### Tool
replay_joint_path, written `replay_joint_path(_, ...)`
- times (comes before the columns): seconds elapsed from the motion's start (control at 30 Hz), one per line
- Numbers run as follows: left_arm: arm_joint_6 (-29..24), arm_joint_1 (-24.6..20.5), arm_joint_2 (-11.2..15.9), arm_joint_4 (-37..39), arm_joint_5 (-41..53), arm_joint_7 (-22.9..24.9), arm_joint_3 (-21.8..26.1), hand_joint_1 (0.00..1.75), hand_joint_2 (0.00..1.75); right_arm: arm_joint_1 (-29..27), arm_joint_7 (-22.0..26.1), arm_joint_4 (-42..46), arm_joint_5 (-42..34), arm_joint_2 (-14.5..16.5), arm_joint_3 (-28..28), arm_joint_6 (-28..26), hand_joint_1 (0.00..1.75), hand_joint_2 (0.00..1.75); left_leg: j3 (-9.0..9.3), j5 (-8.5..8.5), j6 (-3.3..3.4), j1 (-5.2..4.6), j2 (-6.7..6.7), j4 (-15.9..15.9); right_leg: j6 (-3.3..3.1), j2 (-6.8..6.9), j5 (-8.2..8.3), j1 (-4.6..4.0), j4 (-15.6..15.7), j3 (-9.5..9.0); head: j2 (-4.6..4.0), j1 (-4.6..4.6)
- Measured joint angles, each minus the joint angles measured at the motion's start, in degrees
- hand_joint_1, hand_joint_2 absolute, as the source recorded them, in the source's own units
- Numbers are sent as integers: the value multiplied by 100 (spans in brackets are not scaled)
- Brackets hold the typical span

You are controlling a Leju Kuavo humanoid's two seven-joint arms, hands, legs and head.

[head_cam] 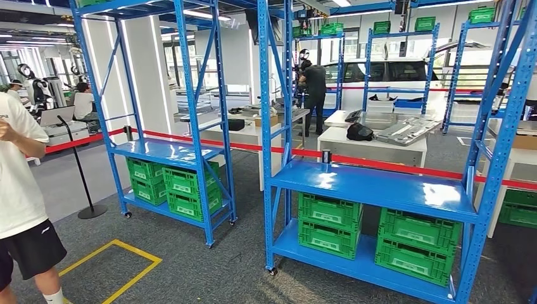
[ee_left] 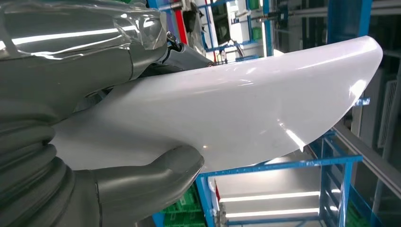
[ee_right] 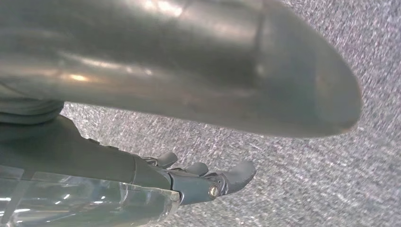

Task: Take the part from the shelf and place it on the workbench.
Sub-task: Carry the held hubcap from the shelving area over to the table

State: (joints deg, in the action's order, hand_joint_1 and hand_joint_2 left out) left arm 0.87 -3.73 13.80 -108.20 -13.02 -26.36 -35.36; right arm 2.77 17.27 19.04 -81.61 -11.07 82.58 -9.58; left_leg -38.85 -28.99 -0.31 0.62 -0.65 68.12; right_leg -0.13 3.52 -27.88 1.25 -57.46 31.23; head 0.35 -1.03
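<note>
Head view, read from left to right: a person in a white shirt (head_cam: pixel 16 171) stands at the edge, then a blue shelf (head_cam: pixel 166 152) with green crates (head_cam: pixel 174 185) below, then a nearer blue shelf (head_cam: pixel 380 183) over more green crates (head_cam: pixel 373 231), and behind the red barrier tape (head_cam: pixel 380 163) a white workbench (head_cam: pixel 370 145) that carries a grey panel (head_cam: pixel 408 130). Left wrist view: my left hand (ee_left: pixel 90 137) holds the part (ee_left: pixel 246 109), a glossy white curved panel, with the thick thumb (ee_left: pixel 151 177) pressed against one face and the darker fingers (ee_left: pixel 184 54) closed on the other, near its narrow end. Right wrist view: my right hand (ee_right: pixel 189 182) hangs over grey carpet (ee_right: pixel 302 179), fingers loosely apart and holding nothing. Handling, as I judge it: the part looks like a thin, stiff shell, probably light for its span, with a polished skin that would slip under a weak pinch and scratch or chip if knocked against the shelf uprights. Since I grip it at one end, the broad free end will tend to lever downward; support closer to the middle of the curve would steady it for the carry to the workbench.
</note>
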Motion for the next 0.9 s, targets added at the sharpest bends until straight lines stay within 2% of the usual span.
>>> replay_joint_path(0.07, 0, -36, 1, 3, -6, -7, -12, 175, 175, 3, 1, 0, -1, 17, -4, 6, 0, 0, 391, 255, 83, -64, -251, -774, 11, 101, -16, -26, 5, -25, 0, 4)
replay_joint_path(0.1, 0, -62, 1, 5, -11, -12, -20, 175, 175, 2, 1, -1, -2, 26, -7, 9, 0, 0, 491, 293, 120, -101, -341, -979, 29, 154, -25, -32, 9, -33, 0, 4)
replay_joint_path(0.13, 0, -84, 1, 9, -16, -16, -26, 175, 175, 0, 1, -2, -3, 32, -10, 13, 0, 0, 515, 283, 146, -135, -376, -1051, 52, 210, -30, -33, 17, -42, 0, 5)
replay_joint_path(0.2, -1, -107, 3, 17, -27, -23, -36, 175, 175, 3, 2, -4, -7, 42, -17, 14, 0, 0, 535, 326, 189, -146, -241, -1100, 108, 323, -41, -35, 46, -60, 1, -1)
replay_joint_path(0.23, -1, -112, 3, 20, -32, -28, -39, 175, 175, 9, 2, -6, -7, 45, -21, 14, 0, 0, 572, 365, 209, -136, -171, -1160, 129, 281, -67, -35, 25, -61, 1, 4)
replay_joint_path(0.27, -1, -126, -3, 26, -40, -32, -43, 175, 175, 15, 3, -9, -7, 45, -24, 14, 0, 0, 608, 409, 235, -121, -101, -1220, 129, 171, -139, -35, -93, -10, 1, 8)
replay_joint_path(0.33, 0, -160, -21, 52, -52, -38, -49, 175, 175, 13, 4, -15, -8, 39, -26, 14, 0, 0, 634, 471, 277, -102, 42, -1289, 91, -156, -409, -21, -704, 284, 1, 31)
replay_joint_path(0.37, 0, -171, -27, 69, -56, -37, -51, 175, 175, 2, 4, -19, -9, 36, -25, 14, 0, 0, 622, 483, 293, -100, 121, -1286, 75, -255, -553, -18, -1116, 499, 1, 35)
replay_joint_path(0.4, 0, -171, -30, 86, -55, -37, -52, 175, 175, -14, 4, -21, -10, 34, -25, 14, 0, 0, 614, 487, 300, -101, 205, -1281, 82, -303, -639, -16, -1441, 677, 1, 44)
replay_joint_path(0.43, 0, -167, -30, 99, -54, -37, -55, 175, 175, -28, 4, -24, -11, 32, -24, 14, 0, 0, 610, 487, 300, -101, 292, -1273, 115, -322, -640, -11, -1583, 771, 1, 45)
replay_joint_path(0.47, 0, -165, -30, 112, -53, -37, -58, 175, 175, -36, 4, -26, -12, 29, -24, 14, 0, 0, 609, 484, 294, -99, 379, -1255, 171, -335, -540, 1, -1479, 749, 1, 48)
replay_joint_path(0.5, 0, -164, -31, 121, -53, -37, -61, 175, 175, -37, 4, -27, -12, 26, -24, 14, 0, 0, 606, 474, 280, -91, 463, -1229, 235, -361, -372, 21, -1161, 621, 1, 52)
replay_joint_path(0.53, 0, -164, -31, 128, -53, -37, -65, 175, 175, -34, 4, -29, -12, 22, -24, 14, 0, 0, 593, 456, 254, -85, 539, -1187, 293, -442, -191, 52, -741, 446, 2, 56)
replay_joint_path(0.57, -1, -165, -31, 134, -53, -37, -67, 175, 175, -29, 4, -31, -12, 20, -25, 15, 0, 0, 571, 429, 217, -87, 609, -1136, 305, -512, -51, 67, -385, 290, 2, 62)
replay_joint_path(0.6, -1, -165, -30, 137, -53, -37, -69, 175, 175, -23, 4, -33, -11, 20, -25, 15, 0, 0, 548, 406, 181, -90, 660, -1094, 279, -558, 29, 72, -158, 190, 2, 59)
replay_joint_path(0.63, -1, -165, -29, 138, -52, -37, -71, 175, 175, -14, 4, -34, -12, 21, -26, 16, 0, 0, 522, 391, 149, -92, 703, -1067, 228, -581, 54, 61, -64, 150, 1, 59)
replay_joint_path(0.7, -1, -161, -26, 138, -51, -37, -72, 175, 175, 7, 4, -35, -12, 27, -27, 17, 0, 0, 484, 388, 100, -74, 746, -1055, 115, -488, 70, 39, -61, 134, 1, 49)
replay_joint_path(0.73, -1, -159, -24, 138, -51, -38, -69, 175, 175, 14, 4, -36, -12, 28, -27, 18, 0, 0, 454, 364, 74, -70, 667, -1014, 80, -447, 79, 44, -55, 123, 1, 44)
replay_joint_path(0.8, -5, -164, -21, 139, -52, -39, -66, 175, 175, 11, 4, -39, -12, 32, -28, 20, 0, 0, 283, 161, 21, -58, 373, -663, 12, -352, 87, 61, -43, 106, 1, 25)
replay_joint_path(0.83, -10, -167, -21, 141, -54, -40, -65, 175, 175, 4, 4, -41, -13, 29, -29, 22, 0, 0, 113, -17, -5, -46, 219, -311, -10, -302, 80, 49, -43, 103, 1, 14)
replay_joint_path(0.9, -20, -164, -21, 147, -60, -42, -67, 175, 175, -10, 4, -46, -12, 29, -29, 25, 0, 0, -271, -317, -44, -3, 110, 439, -38, -179, 65, 27, -44, 104, 2, 7)
